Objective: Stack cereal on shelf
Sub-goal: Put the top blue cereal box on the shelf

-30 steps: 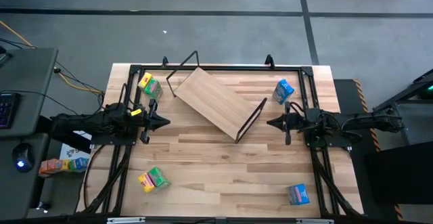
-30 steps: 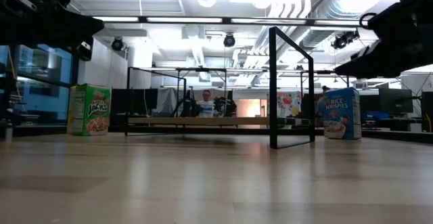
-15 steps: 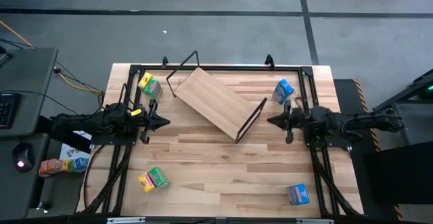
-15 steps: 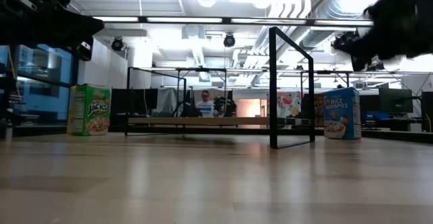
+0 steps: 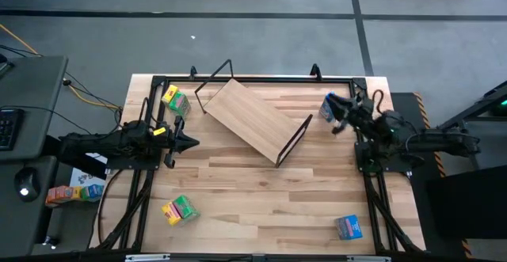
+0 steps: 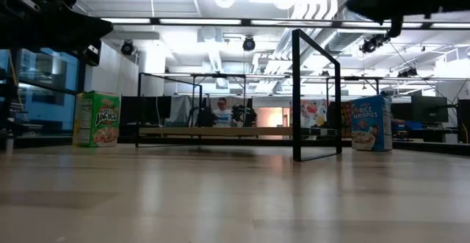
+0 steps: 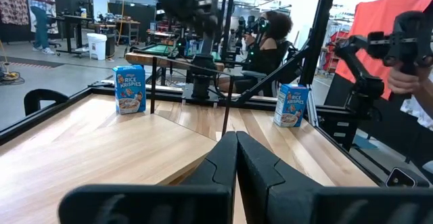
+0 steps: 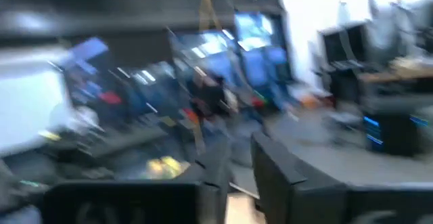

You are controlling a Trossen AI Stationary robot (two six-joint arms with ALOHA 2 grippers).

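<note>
From above, the shelf [image 5: 255, 119] lies slanted on the worktop [image 5: 261, 199]; cereal boxes sit at four corners: yellow-green [image 5: 175, 100], blue [image 5: 332, 106], another yellow-green [image 5: 179, 209], another blue [image 5: 348, 227]. The left end effector [image 5: 190, 142] hangs closed and empty; the right end effector [image 5: 333, 110] moves well above the blue box, its finger gap unclear. At worktop level, a green box [image 6: 96, 118] and a blue box [image 6: 371, 122] flank the shelf. The left wrist view shows fingers [image 7: 223, 163] pressed together. The right wrist view shows slightly parted fingers [image 8: 274, 173], holding nothing.
</note>
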